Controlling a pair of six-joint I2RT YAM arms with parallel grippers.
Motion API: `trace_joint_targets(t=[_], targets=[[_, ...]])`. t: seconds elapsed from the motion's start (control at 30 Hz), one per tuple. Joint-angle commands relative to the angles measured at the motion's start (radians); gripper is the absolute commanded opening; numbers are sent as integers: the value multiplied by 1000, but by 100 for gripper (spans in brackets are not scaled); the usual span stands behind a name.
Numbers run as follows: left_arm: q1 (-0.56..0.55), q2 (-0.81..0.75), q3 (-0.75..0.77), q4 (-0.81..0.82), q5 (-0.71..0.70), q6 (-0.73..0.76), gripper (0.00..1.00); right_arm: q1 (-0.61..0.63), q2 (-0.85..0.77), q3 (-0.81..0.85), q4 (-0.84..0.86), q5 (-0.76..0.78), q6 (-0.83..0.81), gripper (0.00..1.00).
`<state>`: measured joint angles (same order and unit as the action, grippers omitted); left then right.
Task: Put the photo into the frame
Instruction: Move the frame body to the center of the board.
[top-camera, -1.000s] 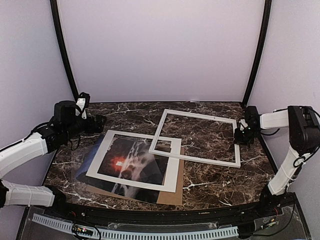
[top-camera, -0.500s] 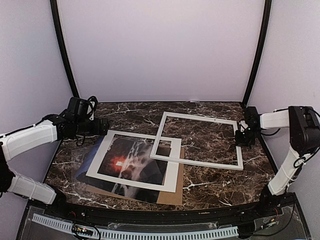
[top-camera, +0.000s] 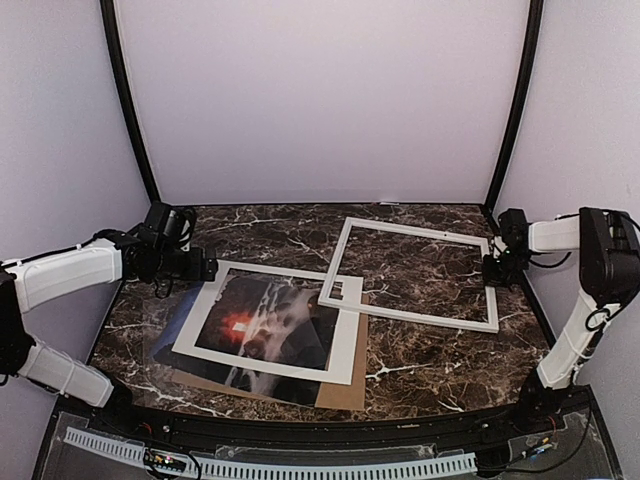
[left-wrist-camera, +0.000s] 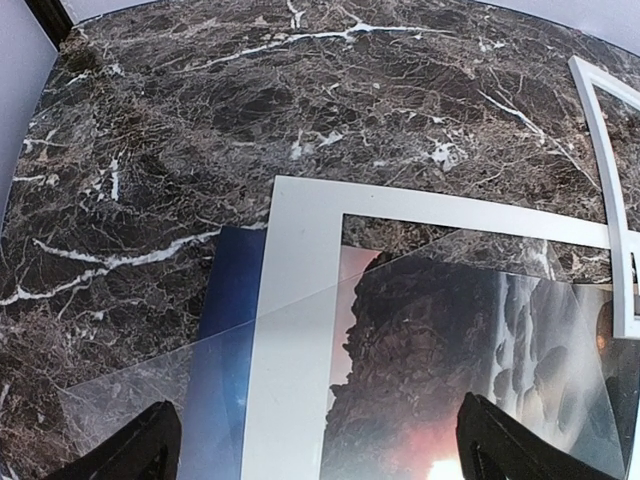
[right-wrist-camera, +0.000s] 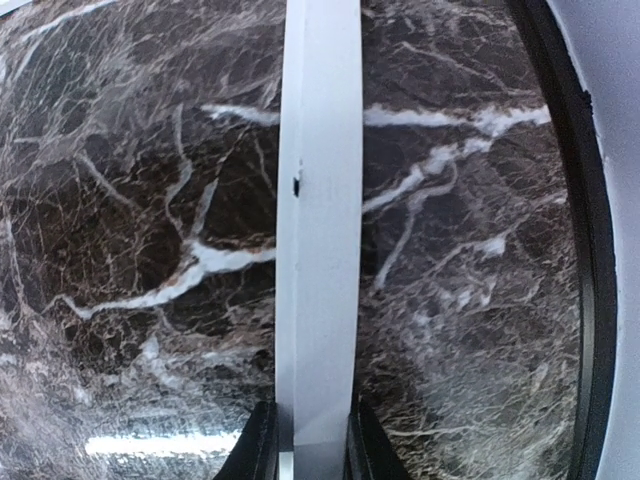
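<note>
1. While the right gripper (top-camera: 492, 268) has its two fingers clamped on the right-hand rail of the frame (top-camera: 418, 230), the frame itself lies on the right half of the worktop (top-camera: 420, 365). It's a bit skewed, and that rail runs close to the right edge.
2. Right wrist view is basically just the white rail (right-wrist-camera: 318, 250) running straight out from between the fingertips, marble on both sides.
3. The frame's near-left corner overlaps the far-right corner of the white mat (top-camera: 345, 350).
4. The photo (top-camera: 265, 325) is over in the near-left part of the worktop, under that mat. You can see the red glow through the mat's opening, and a dark blue strip pokes out past the mat's left side.
5. There's a brown cardboard sheet (top-camera: 340, 392) under the pile, peeking out at the mat's near-right corner.
6. The left gripper (top-camera: 205, 268) is spread wide with nothing in it, just beside the mat's far-left corner, near the left edge. It's not touching anything.
7. Left wrist view also shows a clear sheet (left-wrist-camera: 140, 380) that seems to lie over the mat and photo, with one corner sticking out to the left.
</note>
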<state>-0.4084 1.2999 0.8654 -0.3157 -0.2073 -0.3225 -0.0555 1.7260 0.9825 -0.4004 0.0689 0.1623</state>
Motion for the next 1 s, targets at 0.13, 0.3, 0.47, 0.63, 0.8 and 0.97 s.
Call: trace_joint_targets(t=[0.13, 0.3, 0.47, 0.63, 0.8, 0.97], targets=[[-2, 33, 22, -29, -22, -23, 99, -26, 72, 73, 34, 104, 23, 0], [-2, 43, 30, -29, -25, -23, 99, -74, 76, 45, 110, 2, 100, 0], [-2, 51, 35, -24, -25, -20, 99, -90, 106, 68, 144, -53, 156, 0], [-2, 61, 39, -16, -10, -24, 99, -92, 143, 115, 166, -54, 217, 0], [-2, 63, 46, -11, -2, -20, 99, -92, 168, 139, 172, -27, 240, 0], [-2, 65, 51, -6, 4, -21, 99, -84, 148, 107, 186, -5, 209, 0]])
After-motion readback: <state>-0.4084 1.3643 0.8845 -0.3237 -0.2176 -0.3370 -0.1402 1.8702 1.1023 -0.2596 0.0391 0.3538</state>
